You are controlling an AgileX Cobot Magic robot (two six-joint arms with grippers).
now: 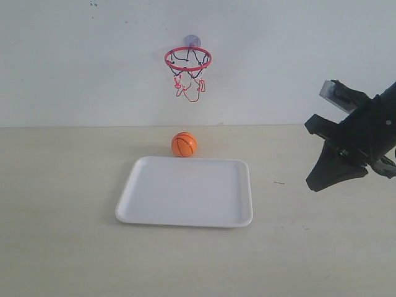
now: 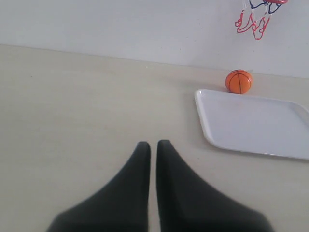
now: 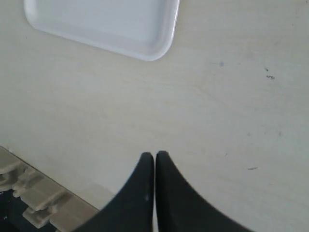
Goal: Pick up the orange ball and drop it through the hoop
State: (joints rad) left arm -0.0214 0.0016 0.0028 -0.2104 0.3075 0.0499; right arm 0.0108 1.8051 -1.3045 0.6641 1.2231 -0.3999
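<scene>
Tabletop point(image 1: 62, 247) is a plain beige surface and takes up most of every shot, with a white wall behind it. Next biggest is the white tray point(image 1: 185, 213), lying flat mid-table with nothing in it. The right gripper point(image 3: 154, 155) hangs above the table off the tray's right side, well apart from it. Its two black fingers point(image 3: 137, 193) are pinched together with barely a slit between them and nothing in there, and one tray corner sits well out ahead of the tips. The left gripper point(image 2: 153, 143) looks the same: fingers nearly touching, holding nothing, only bare table right in front of them, the tray further ahead and off to one side. The hoop point(image 1: 188, 59) is stuck up on the wall, red ring with the net dangling, far from both sets of fingers. The orange ball point(image 1: 184, 144) sits on the table just beside the tray's far rim, roughly under the hoop and well away from either gripper.
</scene>
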